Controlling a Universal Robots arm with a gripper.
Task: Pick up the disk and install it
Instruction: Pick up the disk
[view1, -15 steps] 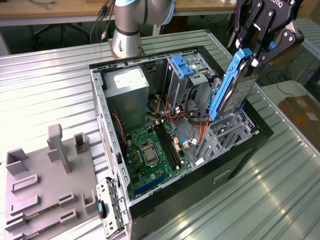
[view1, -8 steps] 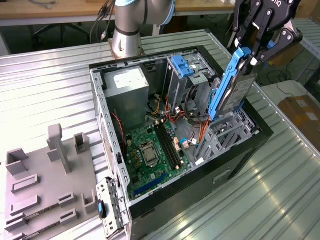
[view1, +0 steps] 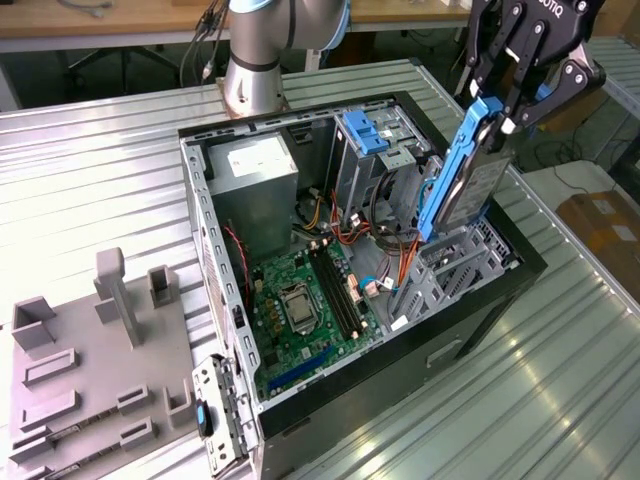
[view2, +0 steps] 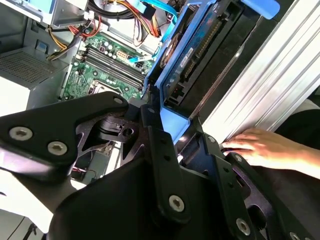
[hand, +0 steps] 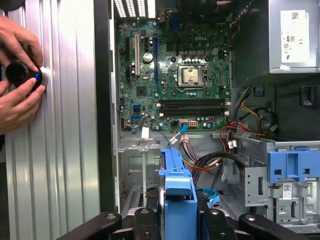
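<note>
Pincer (view1: 497, 108) clamped on the disk (view1: 468, 182), which stands on edge w/ its lower end at the drive cage (view1: 452, 272) of the open PC case (view1: 197, 215). Best approach, prob.: rails square to the bay, clear of cables (view1: 392, 252).

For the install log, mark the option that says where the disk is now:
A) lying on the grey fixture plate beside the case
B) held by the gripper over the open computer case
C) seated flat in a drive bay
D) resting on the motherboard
B: in the exterior view the gripper is shut on the upper end of the disk, which hangs on edge, tilted, over the open computer case.
</note>
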